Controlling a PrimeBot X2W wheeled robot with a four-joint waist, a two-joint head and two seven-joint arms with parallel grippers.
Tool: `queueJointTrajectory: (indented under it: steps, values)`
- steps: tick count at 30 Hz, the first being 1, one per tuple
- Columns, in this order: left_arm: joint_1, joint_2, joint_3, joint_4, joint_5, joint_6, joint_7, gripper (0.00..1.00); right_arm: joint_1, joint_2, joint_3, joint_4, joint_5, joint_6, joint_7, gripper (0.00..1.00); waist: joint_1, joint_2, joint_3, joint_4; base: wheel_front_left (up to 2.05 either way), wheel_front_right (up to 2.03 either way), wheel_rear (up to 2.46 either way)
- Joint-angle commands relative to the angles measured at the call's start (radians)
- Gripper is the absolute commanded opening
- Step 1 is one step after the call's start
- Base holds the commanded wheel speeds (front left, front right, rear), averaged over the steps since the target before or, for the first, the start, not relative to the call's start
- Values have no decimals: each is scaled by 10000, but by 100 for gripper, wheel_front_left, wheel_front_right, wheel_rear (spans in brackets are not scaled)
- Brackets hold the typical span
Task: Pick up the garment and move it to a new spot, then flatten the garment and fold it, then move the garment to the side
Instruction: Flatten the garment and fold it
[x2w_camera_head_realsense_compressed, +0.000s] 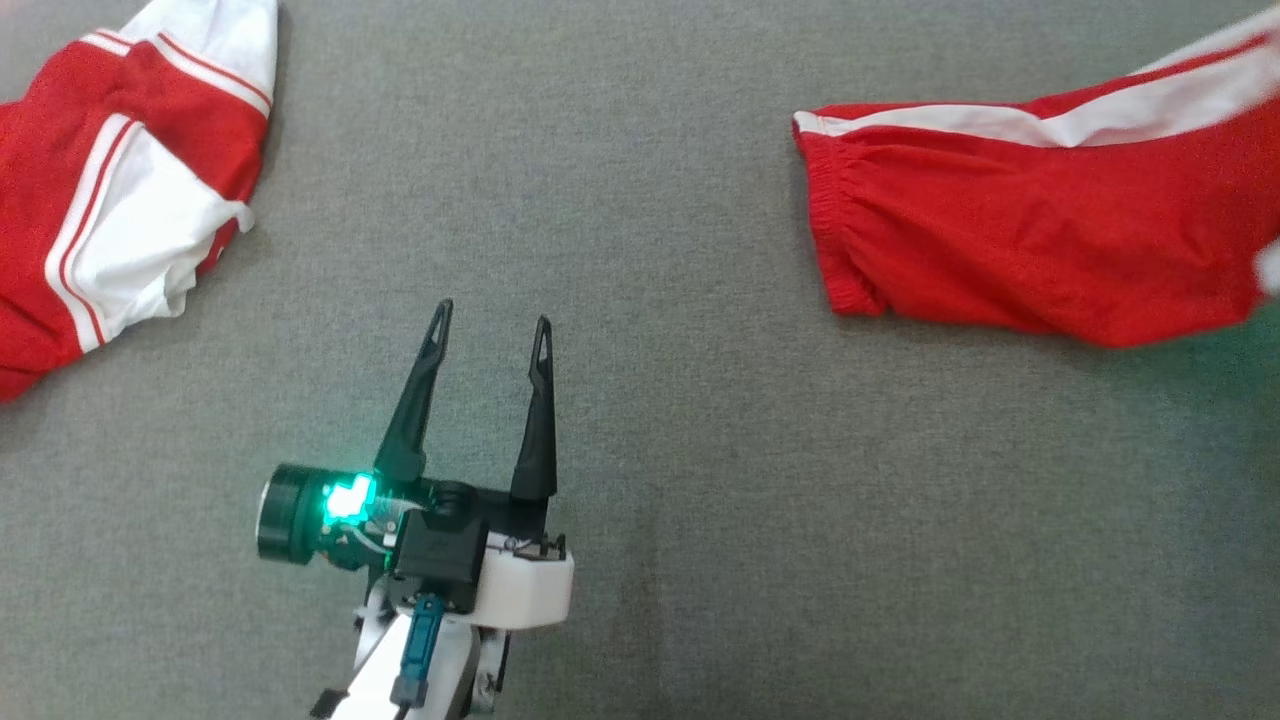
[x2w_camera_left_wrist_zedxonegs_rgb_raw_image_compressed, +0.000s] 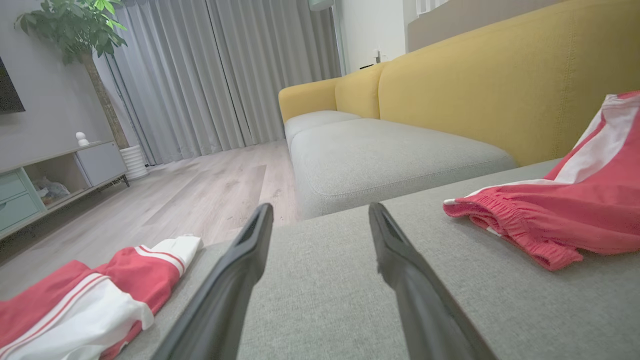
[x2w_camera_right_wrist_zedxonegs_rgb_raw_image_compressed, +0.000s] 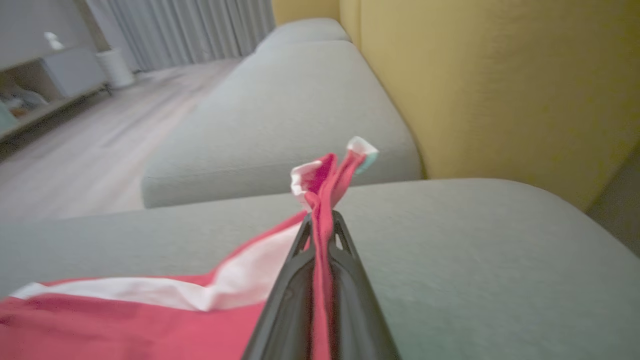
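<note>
The garment (x2w_camera_head_realsense_compressed: 1030, 230) is red with a white side stripe and an elastic waistband, and it lies at the right on the grey cushion (x2w_camera_head_realsense_compressed: 640, 200). In the right wrist view my right gripper (x2w_camera_right_wrist_zedxonegs_rgb_raw_image_compressed: 322, 216) is shut on a bunched edge of the garment (x2w_camera_right_wrist_zedxonegs_rgb_raw_image_compressed: 125, 320), and a red and white tuft sticks out past the fingertips. My left gripper (x2w_camera_head_realsense_compressed: 492, 315) hovers open and holds nothing at the lower middle, well left of the garment. From the left wrist, the garment (x2w_camera_left_wrist_zedxonegs_rgb_raw_image_compressed: 560, 215) lies to the right of the open left gripper (x2w_camera_left_wrist_zedxonegs_rgb_raw_image_compressed: 320, 210).
A second red and white garment (x2w_camera_head_realsense_compressed: 120, 190) lies crumpled at the left edge of the cushion (x2w_camera_left_wrist_zedxonegs_rgb_raw_image_compressed: 85, 300). A yellow sofa back (x2w_camera_left_wrist_zedxonegs_rgb_raw_image_compressed: 500, 85) rises behind the seat. Beyond it lie a wooden floor (x2w_camera_left_wrist_zedxonegs_rgb_raw_image_compressed: 200, 185), a low cabinet (x2w_camera_left_wrist_zedxonegs_rgb_raw_image_compressed: 60, 170) and a potted plant (x2w_camera_left_wrist_zedxonegs_rgb_raw_image_compressed: 75, 30).
</note>
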Motion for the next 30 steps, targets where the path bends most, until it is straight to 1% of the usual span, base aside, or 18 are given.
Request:
queueJointTrajectory:
  steps: [1,4,8,10,15,16,17,18,20,22,25,28,29,30]
  values:
    - [-21,39,242,-185,-81,-62,-40,100,-64,-8,28,-337,-7,65,-58,0,1,-1,-103,-58,0,0,0]
    - [-25,-31,199,105,-197,-146,-40,100,-161,605,35,-906,-140,65,75,0,1,-1,-236,-49,0,0,0]
    - [-22,-123,182,305,-290,-195,-40,100,-163,1645,48,-1631,-383,65,388,0,1,-1,-347,35,0,0,0]
    - [-37,-161,165,377,-297,-211,-40,100,-182,2277,29,-1761,-643,65,553,0,1,-1,-350,94,0,0,0]
    - [-196,-271,29,457,-296,-309,-40,100,-47,4134,59,-1679,-1165,65,849,0,1,-1,-250,389,0,0,0]
    - [-242,-288,12,441,-283,-315,-40,100,21,4429,85,-1648,-1273,65,830,8,1,-1,-235,462,0,0,0]
    - [-276,-299,2,425,-265,-316,-40,100,89,4680,51,-1578,-1367,65,783,77,1,-1,-228,517,0,0,0]
    - [-297,-308,-5,410,-244,-310,-40,100,153,4883,1,-1536,-1469,65,688,100,1,-1,-234,567,0,0,0]
    - [-304,-320,18,348,-228,-284,-40,100,339,5147,-114,-1733,-1438,65,495,100,1,-1,-266,619,0,0,0]
    - [-266,-277,52,300,-172,-257,-40,100,533,5074,-340,-2031,-1494,65,247,100,1,-1,-357,588,0,0,0]
    - [-100,-199,189,263,-211,-212,-40,100,946,4579,-948,-2510,-1883,65,-58,100,1,-1,-589,432,0,0,0]
    - [110,-204,403,105,-401,-207,-40,100,1657,3881,-1609,-3255,-2511,65,-191,100,1,-1,-888,201,0,0,0]
    - [110,-204,403,105,-401,-207,-40,100,1657,3881,-1609,-3255,-2511,65,-191,100,1,-1,-888,201,0,0,0]
    - [188,-192,485,37,-421,-190,-40,100,1953,3622,-1817,-3558,-2832,65,-213,100,1,-1,-999,109,0,0,0]
